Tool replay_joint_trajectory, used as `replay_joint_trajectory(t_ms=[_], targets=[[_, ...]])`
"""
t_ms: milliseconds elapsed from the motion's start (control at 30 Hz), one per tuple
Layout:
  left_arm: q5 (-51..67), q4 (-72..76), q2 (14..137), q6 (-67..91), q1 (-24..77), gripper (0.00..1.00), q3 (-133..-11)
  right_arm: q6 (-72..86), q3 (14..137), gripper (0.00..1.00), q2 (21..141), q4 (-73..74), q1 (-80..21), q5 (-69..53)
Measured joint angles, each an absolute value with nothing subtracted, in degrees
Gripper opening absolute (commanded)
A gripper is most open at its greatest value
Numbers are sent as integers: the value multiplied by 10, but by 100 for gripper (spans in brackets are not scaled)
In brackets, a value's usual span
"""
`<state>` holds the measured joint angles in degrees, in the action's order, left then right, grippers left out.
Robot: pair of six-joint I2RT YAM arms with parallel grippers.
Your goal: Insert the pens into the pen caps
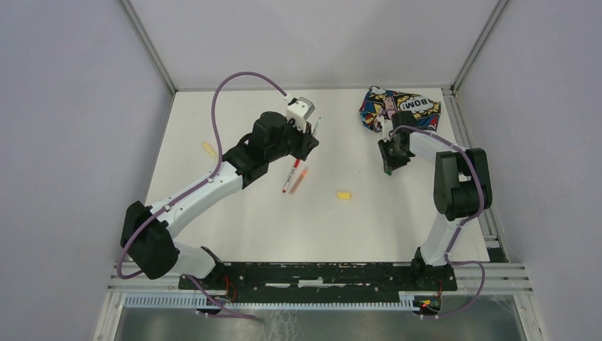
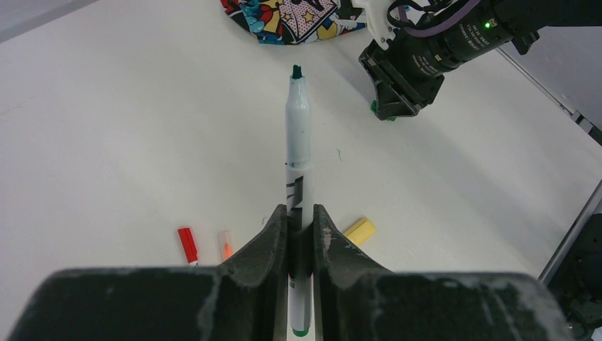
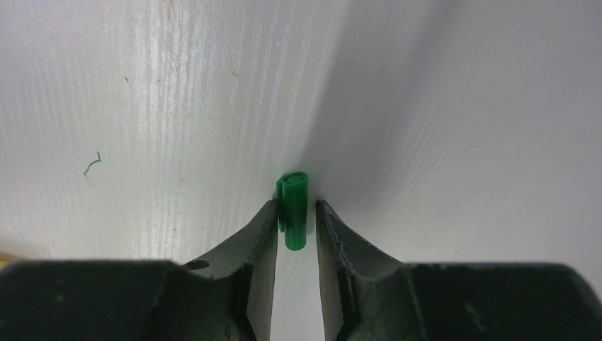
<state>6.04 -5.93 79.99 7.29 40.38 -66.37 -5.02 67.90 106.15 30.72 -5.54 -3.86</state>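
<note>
My left gripper is shut on the green pen, a whitish barrel with its bare green tip pointing away from me; from above it is held over the table's middle back. My right gripper is down at the table with its jaws narrowly apart around the green cap; the left finger touches it and a thin gap shows on the right. From above the right gripper is right of centre. A red-ended pen and an orange pen lie side by side. A yellow cap lies nearer.
The comic-print pouch lies at the back right, just behind the right gripper. A small yellow stick lies at the left. The left wrist view shows the right gripper to the right of the pen tip and the yellow cap.
</note>
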Motion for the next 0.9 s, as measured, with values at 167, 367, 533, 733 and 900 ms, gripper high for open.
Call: replay_joint_trajectory(t_ms=[167, 367, 533, 733, 900], targets=[[60, -59, 800, 73, 404, 2, -664, -55, 687, 31, 1067, 317, -56, -34], [60, -60, 800, 73, 404, 2, -664, -59, 701, 27, 1077, 331, -56, -34], [60, -60, 800, 73, 404, 2, -664, -59, 710, 20, 1083, 330, -57, -34], [60, -60, 800, 73, 404, 2, -664, -51, 685, 16, 1058, 303, -58, -51], [64, -59, 800, 73, 404, 2, -664, -43, 685, 16, 1020, 289, -59, -78]])
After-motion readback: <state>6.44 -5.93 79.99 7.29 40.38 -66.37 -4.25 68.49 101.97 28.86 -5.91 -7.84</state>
